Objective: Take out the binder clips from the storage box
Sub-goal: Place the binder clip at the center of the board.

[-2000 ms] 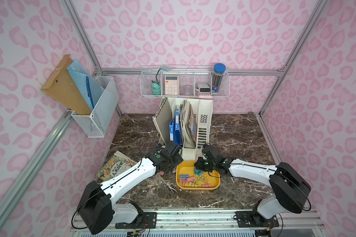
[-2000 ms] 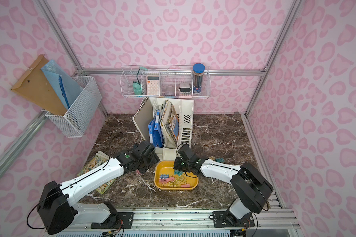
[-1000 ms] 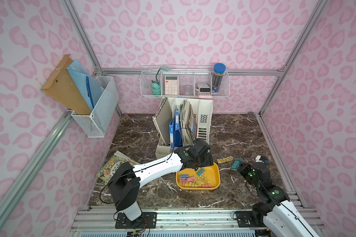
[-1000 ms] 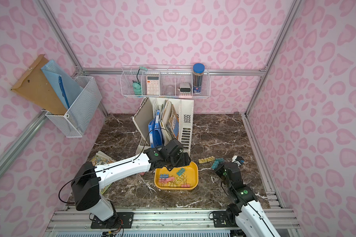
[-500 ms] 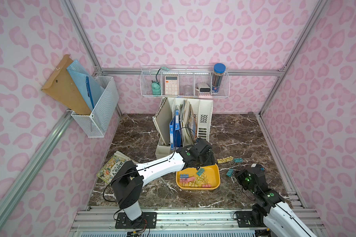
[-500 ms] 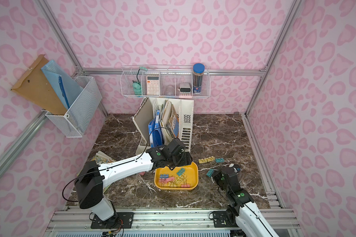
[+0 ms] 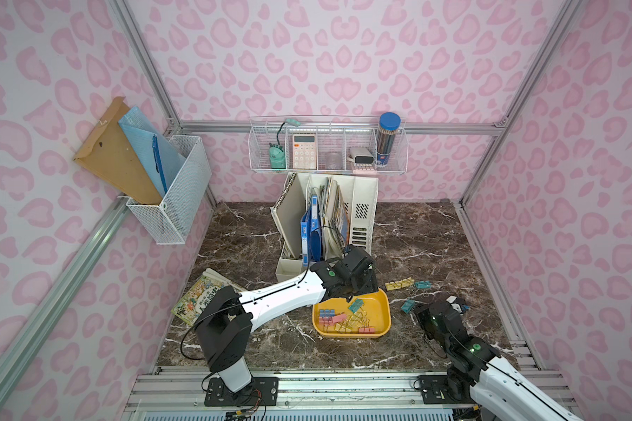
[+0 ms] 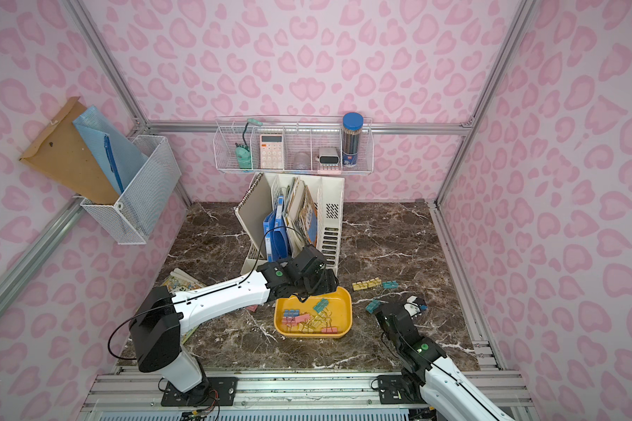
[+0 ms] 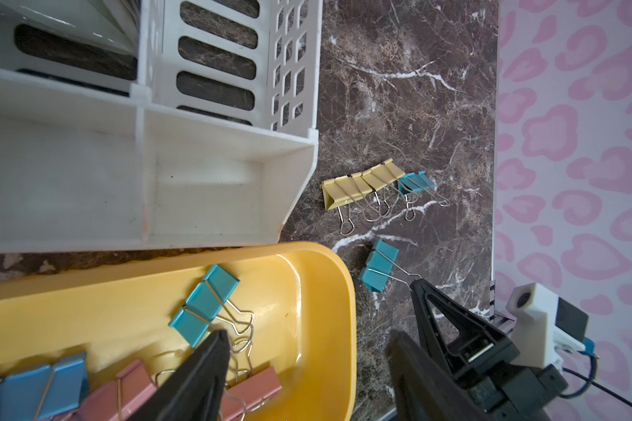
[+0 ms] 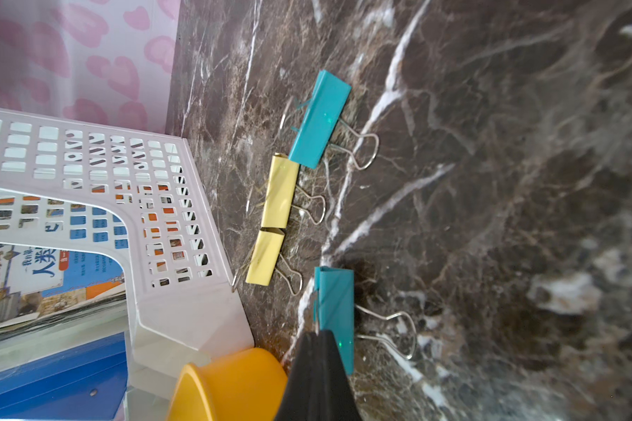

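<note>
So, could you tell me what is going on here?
Binder clips are being taken out of the yellow storage box. The left pincer hangs open over a teal clip in the box, among others. Two yellow clips and two teal ones lie out on the table. The right pincer is shut, its tip at one of those teal clips; whether it grips it I cannot tell.

White-shelled arms (image 7: 281, 291) carry black joints, green lights, thin black cables; left claw (image 9: 307, 339) and right claw (image 10: 316, 350) are black
</note>
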`<state>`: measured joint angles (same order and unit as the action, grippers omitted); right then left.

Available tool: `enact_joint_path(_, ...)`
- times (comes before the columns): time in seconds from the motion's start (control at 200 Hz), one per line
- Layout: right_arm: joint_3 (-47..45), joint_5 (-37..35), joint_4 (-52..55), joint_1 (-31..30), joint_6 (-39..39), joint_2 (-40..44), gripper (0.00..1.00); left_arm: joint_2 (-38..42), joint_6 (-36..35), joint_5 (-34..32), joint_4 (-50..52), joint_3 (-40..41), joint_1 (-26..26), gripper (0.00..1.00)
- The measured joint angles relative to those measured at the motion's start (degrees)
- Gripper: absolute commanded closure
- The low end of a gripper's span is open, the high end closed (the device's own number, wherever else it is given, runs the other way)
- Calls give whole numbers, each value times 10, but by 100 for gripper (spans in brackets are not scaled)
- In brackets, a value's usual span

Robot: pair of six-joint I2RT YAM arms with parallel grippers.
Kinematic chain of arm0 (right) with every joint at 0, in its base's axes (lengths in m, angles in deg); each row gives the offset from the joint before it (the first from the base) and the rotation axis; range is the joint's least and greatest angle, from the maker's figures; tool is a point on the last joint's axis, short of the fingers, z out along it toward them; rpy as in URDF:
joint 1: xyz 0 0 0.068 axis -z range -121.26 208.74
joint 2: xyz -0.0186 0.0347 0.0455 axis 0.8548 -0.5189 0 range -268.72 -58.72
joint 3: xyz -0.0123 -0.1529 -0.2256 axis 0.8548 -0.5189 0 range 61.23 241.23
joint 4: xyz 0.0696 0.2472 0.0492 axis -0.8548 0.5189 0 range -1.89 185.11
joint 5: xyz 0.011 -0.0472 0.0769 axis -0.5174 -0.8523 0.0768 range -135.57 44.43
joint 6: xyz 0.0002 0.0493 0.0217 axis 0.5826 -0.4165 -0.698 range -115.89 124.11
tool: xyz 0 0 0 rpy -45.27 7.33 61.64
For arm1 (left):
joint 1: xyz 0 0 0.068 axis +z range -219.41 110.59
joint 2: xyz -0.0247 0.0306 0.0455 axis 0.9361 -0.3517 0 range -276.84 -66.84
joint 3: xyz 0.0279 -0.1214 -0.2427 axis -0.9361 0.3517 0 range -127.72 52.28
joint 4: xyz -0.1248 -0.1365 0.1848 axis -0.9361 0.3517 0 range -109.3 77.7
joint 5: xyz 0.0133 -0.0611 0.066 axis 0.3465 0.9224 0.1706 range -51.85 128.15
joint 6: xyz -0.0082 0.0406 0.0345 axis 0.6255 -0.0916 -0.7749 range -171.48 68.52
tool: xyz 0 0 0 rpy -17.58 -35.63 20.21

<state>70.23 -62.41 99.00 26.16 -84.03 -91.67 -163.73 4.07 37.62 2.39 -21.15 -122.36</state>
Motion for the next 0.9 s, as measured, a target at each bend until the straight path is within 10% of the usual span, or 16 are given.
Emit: enact_joint_path(0.9, 55, -12, -38, -53, 6, -134, 80, 5, 13, 13, -1, 15, 9, 27)
